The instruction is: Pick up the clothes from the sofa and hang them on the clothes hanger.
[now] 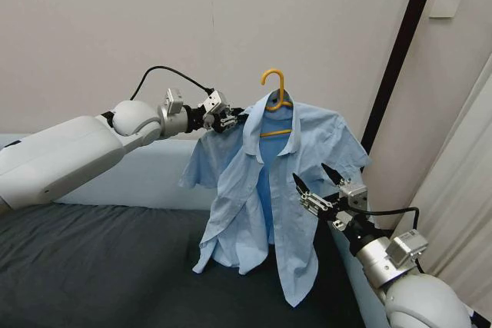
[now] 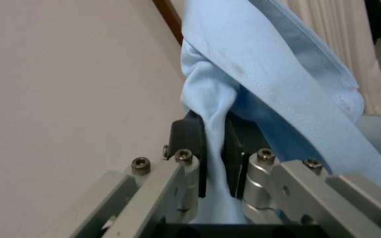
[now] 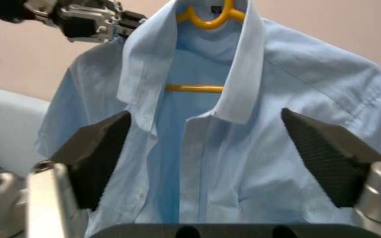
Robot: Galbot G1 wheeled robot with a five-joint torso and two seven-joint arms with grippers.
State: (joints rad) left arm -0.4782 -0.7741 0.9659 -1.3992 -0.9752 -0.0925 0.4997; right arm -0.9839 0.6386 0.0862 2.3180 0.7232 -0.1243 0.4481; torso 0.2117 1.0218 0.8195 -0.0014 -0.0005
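A light blue short-sleeved shirt (image 1: 265, 190) hangs on a yellow clothes hanger (image 1: 274, 94), held up in the air above the sofa. My left gripper (image 1: 224, 120) is shut on the shirt's shoulder fabric (image 2: 210, 124) beside the collar, the cloth pinched between its black pads (image 2: 189, 144). In front of the shirt, my right gripper (image 1: 317, 183) stands open and holds nothing. Through its spread fingers (image 3: 97, 148) I see the shirt front (image 3: 243, 148), the hanger (image 3: 207, 17) and the left gripper (image 3: 88, 22) at the shoulder.
A sofa with a dark seat (image 1: 92, 266) and pale blue back (image 1: 138, 178) lies below. A dark upright pole (image 1: 396, 59) rises at the right beside a white curtain (image 1: 461, 190). A plain wall (image 1: 154, 21) is behind.
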